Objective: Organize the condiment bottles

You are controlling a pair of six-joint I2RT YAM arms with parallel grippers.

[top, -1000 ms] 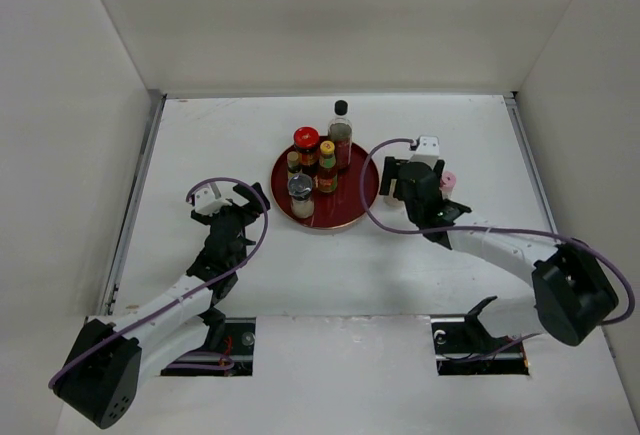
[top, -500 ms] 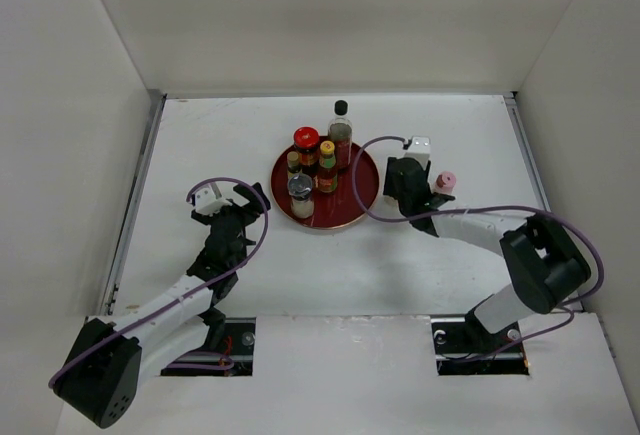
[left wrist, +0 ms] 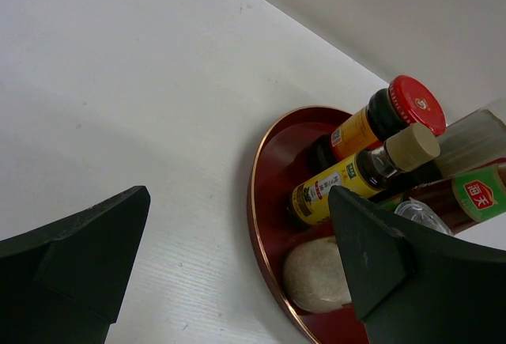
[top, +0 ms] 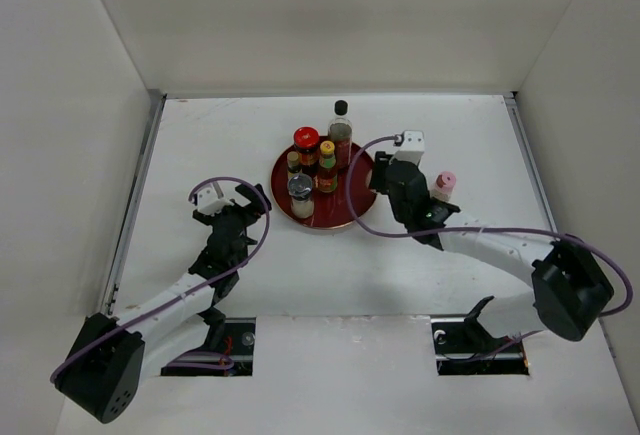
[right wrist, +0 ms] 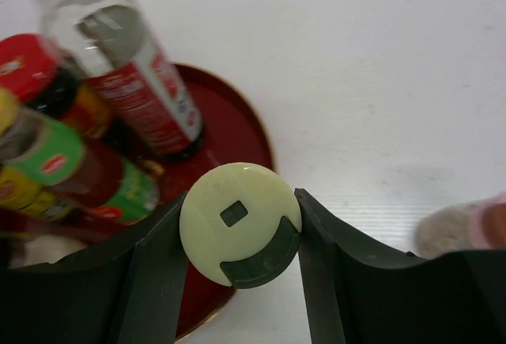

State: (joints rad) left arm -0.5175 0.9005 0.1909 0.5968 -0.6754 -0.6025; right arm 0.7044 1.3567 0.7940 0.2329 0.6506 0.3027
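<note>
Noted right gripper (top: 384,173) shifted left since a second ago, off from beside pink-capped shaker (top: 445,184) to right rim of dark red tray (top: 345,217); found it clamped on cream-capped shaker (right wrist: 239,221), cap pinched between both fingers, above tray edge; found pink-capped shaker upright on table (top: 200,135), right of tray, apart from it; logged on tray tall black-capped bottle (top: 341,131) farthest, red-lidded jar (top: 306,139), grey-lidded jar (top: 300,193) nearest; found left gripper (top: 228,198) spread apart, empty, left of tray.
</note>
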